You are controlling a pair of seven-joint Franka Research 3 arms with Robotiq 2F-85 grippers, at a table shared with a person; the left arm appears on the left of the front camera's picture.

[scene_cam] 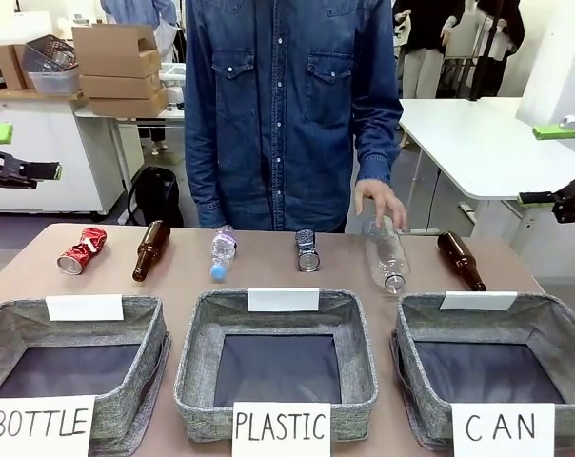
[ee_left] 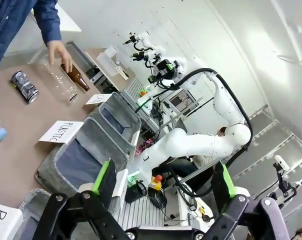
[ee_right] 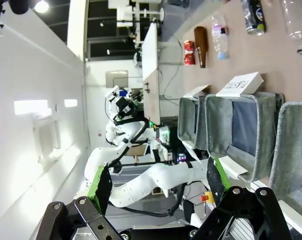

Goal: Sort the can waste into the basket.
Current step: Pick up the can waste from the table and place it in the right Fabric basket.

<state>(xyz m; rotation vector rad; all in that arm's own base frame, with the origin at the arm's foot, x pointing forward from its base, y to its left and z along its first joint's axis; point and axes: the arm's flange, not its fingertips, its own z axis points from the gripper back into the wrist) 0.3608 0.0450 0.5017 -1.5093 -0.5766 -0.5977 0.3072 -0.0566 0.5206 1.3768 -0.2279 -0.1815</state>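
The red crushed can [scene_cam: 82, 250] [ee_right: 189, 52] lies at the table's far left. The silver can with a dark pattern [scene_cam: 307, 250] [ee_left: 25, 86] [ee_right: 253, 15] lies in the middle of the row. The grey basket signed "CAN" [scene_cam: 554, 314] [ee_left: 122, 107] [ee_right: 281, 140] stands at the front right with nothing in it. My left gripper [scene_cam: 21, 152] [ee_left: 163, 180] hangs open off the table's left side, well above it. My right gripper [scene_cam: 546, 165] [ee_right: 157, 179] hangs open off the right side. Nothing sits between either pair of fingers.
Two brown bottles [scene_cam: 150, 250] [scene_cam: 460, 260], a small plastic bottle [scene_cam: 223, 252] and a large clear bottle [scene_cam: 389, 255] lie in the same row. The person's hand [scene_cam: 380, 202] rests on the large bottle. Baskets signed "BOTTLE" [scene_cam: 145, 314] and "PLASTIC" [scene_cam: 197, 324] stand in front.
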